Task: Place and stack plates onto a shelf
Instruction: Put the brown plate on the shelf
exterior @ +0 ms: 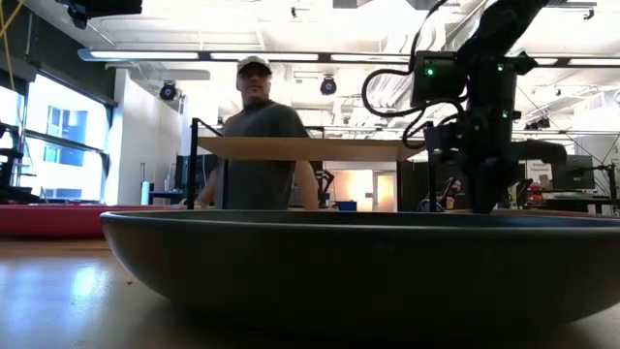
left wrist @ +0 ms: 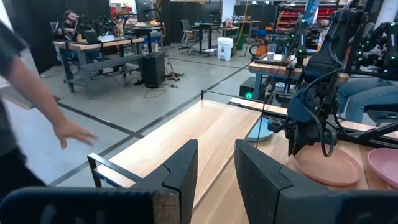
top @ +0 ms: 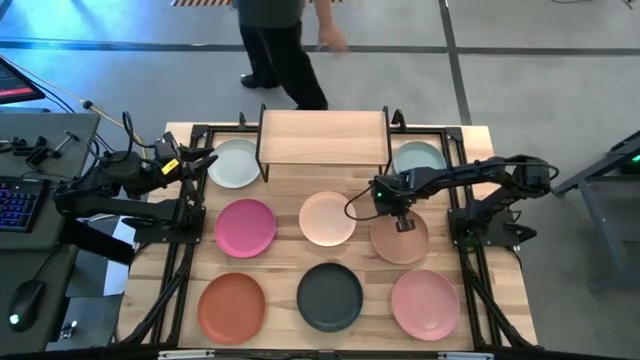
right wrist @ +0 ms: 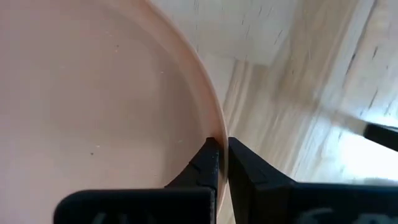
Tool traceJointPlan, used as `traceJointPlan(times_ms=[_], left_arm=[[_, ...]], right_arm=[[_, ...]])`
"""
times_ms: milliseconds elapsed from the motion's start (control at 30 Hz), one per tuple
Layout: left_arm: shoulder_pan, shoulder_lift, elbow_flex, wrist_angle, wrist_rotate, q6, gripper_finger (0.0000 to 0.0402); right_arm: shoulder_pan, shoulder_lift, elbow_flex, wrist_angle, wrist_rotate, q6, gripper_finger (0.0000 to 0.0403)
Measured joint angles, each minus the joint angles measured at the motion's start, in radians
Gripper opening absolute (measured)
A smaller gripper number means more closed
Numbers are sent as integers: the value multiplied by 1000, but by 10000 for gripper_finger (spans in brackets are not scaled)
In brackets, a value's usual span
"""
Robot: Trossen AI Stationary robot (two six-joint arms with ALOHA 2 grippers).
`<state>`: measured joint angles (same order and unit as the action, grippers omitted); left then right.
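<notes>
Since the overhead view puts the right gripper (top: pixel 404 222) on the tan plate (top: pixel 399 240), the shelf (top: pixel 323 137) lies just behind it, at the table's far edge. Its wrist view shows the fingers (right wrist: pixel 208 163) pinched shut on the plate's rim. From the left wrist view, the left gripper (left wrist: pixel 214 163) hangs open by the shelf's left end, much farther from that plate.

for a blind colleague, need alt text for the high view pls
Seen from above, the right gripper is shut on the rim of the tan plate, with seven other plates around it and the empty shelf behind. The left gripper waits open.
</notes>
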<state>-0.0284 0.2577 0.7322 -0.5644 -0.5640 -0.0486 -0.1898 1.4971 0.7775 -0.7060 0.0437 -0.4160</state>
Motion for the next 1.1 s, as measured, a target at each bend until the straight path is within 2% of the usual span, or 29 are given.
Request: traceJointPlan(times_ms=[333, 700, 833, 1100], left_arm=[[0, 0, 0, 0, 0, 0, 96], [0, 0, 0, 0, 0, 10, 96], [0, 0, 0, 0, 0, 16, 96], [0, 0, 0, 0, 0, 16, 96]], right_arm=[[0, 0, 142, -180, -18, 0, 1], [-9, 0, 395, -339, -15, 0, 0], [-32, 0, 487, -371, 17, -3, 0], [-118, 0, 694, -392, 16, -3, 0]])
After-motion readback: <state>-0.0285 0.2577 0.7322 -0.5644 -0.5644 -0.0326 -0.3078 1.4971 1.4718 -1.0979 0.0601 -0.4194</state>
